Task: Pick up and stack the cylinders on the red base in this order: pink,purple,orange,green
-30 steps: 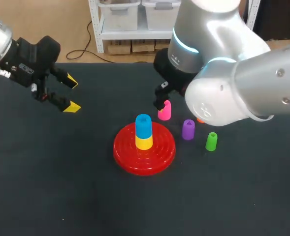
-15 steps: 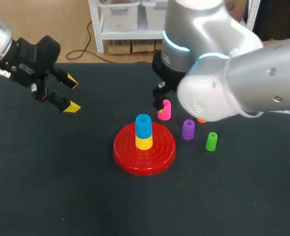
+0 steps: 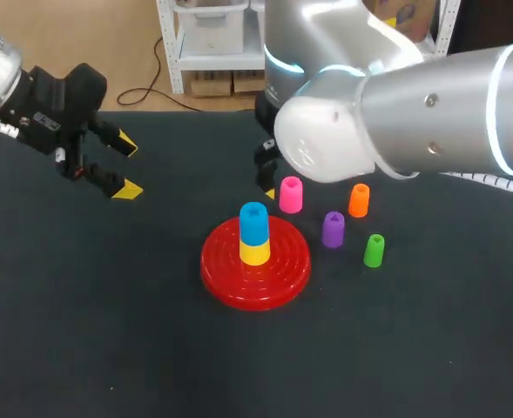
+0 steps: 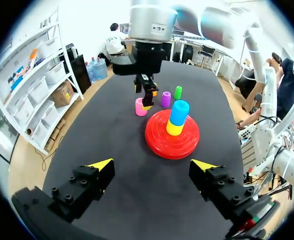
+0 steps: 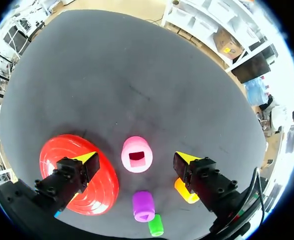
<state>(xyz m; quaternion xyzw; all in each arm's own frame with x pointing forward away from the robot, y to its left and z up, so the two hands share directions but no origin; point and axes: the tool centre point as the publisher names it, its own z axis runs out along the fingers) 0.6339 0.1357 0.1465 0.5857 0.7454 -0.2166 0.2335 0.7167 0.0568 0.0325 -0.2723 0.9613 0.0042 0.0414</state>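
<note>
**Right claw [image 5: 137, 159] aligned over pink cylinder [image 5: 137, 152].**
Spread wide, one finger either side of the upright, untouched cylinder, probably for a straight descent; red base [image 5: 106, 192] just beside; left claw [image 4: 151, 166] also wide, parked well apart.

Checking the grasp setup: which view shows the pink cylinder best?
The right wrist view: the pink cylinder stands unobstructed between the right gripper's open fingers, seen from above. The head view shows its side beside the right arm. The left wrist view shows it small and distant, that gripper just over it.
</note>
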